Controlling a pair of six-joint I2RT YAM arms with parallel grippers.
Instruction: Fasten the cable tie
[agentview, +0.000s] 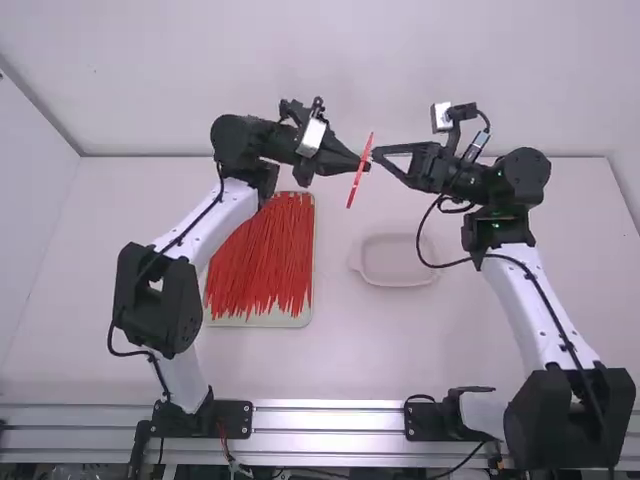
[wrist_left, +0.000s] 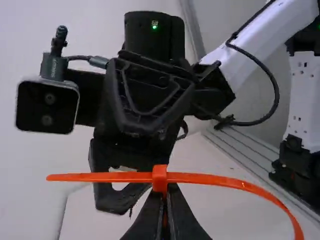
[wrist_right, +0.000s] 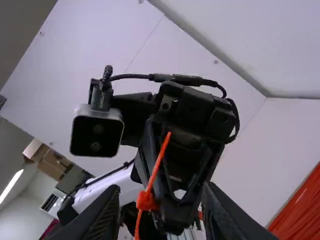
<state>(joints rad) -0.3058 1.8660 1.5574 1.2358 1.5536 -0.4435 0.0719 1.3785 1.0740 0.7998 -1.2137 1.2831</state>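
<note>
Cable tie, a thin red strap, is held in the air between two robot arms. The left jaws pinch it, pressed together on a small square block partway along its length. From the pinch, one stretch of strap runs out straight. The other, longer stretch bends away in a shallow curve. In the high view the strap stands nearly upright, slightly tilted, across the tip of the left jaws.

The right jaws are partly open and face the left jaws head-on, close to the strap; whether they touch it cannot be told. The right wrist camera and the left wrist camera each sit just behind their own jaws, with a cable trailing back along the arm.

Well below the left jaws, a pale tray on the white tabletop carries a thick fan of spare red ties. Below the right jaws, near the tray but apart from it, sits a shallow pale dish. By the arms' bases, a metal rail runs along the tabletop's edge.
</note>
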